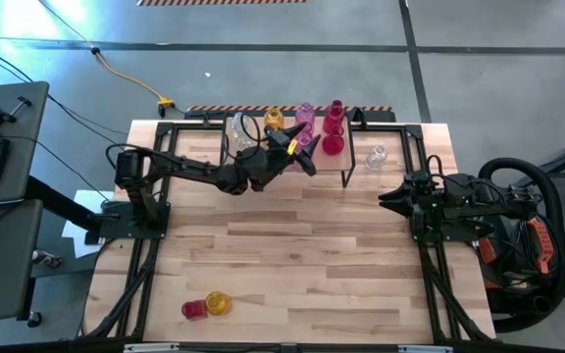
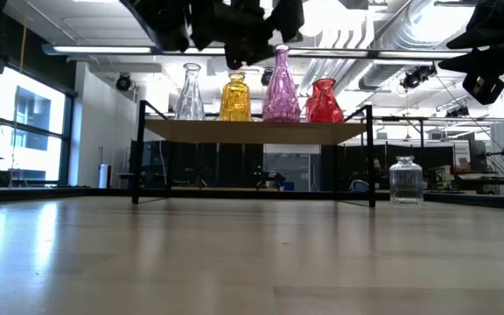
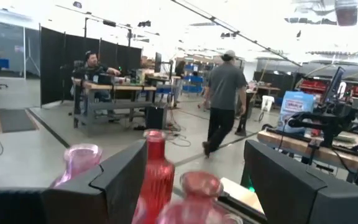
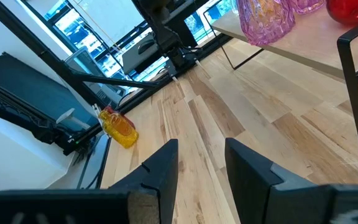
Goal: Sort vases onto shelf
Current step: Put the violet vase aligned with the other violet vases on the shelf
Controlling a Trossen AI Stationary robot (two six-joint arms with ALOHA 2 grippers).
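Observation:
The shelf [image 2: 252,131] stands at the table's far middle. On it stand a clear vase [image 2: 190,92], a yellow vase [image 2: 234,98], a tall pink vase [image 2: 281,87] and a red vase [image 2: 324,101], all upright on their bases. My left gripper [image 1: 302,155] hangs open just above the shelf's vases. In the left wrist view a red vase's neck [image 3: 154,168] and a pink rim [image 3: 199,185] show beyond its open fingers. My right gripper [image 1: 385,199] waits open at the table's right side, with nothing between its fingers [image 4: 166,165].
A clear jar-shaped vase [image 2: 405,179] stands on the table right of the shelf. A yellow vase [image 1: 219,303] stands and a red one [image 1: 194,310] lies near the table's front left. People are in the room beyond the table. Bare planks fill the table's middle.

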